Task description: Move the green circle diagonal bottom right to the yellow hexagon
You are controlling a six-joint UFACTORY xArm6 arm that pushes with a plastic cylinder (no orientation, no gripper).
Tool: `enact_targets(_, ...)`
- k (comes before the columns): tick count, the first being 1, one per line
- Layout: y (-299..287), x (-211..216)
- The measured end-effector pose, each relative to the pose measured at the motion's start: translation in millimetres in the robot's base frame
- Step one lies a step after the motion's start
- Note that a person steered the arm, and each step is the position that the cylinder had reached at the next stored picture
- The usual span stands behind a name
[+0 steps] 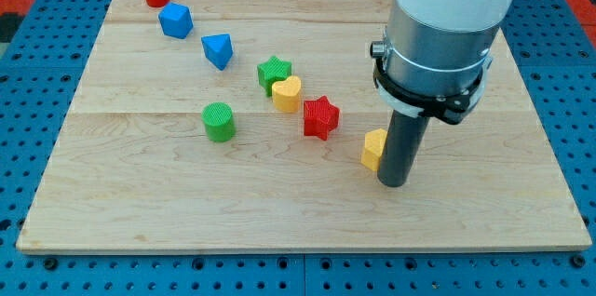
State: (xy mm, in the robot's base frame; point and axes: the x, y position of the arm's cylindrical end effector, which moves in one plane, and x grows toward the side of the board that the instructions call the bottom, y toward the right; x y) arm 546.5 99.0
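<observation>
Resting against the yellow hexagon (373, 150), my tip (393, 182) is a bare rod with no jaws, holding nothing. Far to its left sits the green circle (219, 121): 1 light, rigid cylinder, likely sliding easily when pushed low on its side.

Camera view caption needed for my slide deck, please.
My tip rests beside the yellow hexagon block, far right of the green circle block on the wooden board.
</observation>
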Motion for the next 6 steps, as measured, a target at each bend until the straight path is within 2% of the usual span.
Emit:
enact_targets(1, -55.2, 24.1)
enact_targets(2, -159.3, 24.4)
enact_targets(3, -263.3, -7.3)
enact_targets(4, -280.1, -72.9)
enact_targets(5, -275.8, -114.6)
enact_targets(6, -240.7, -107.1)
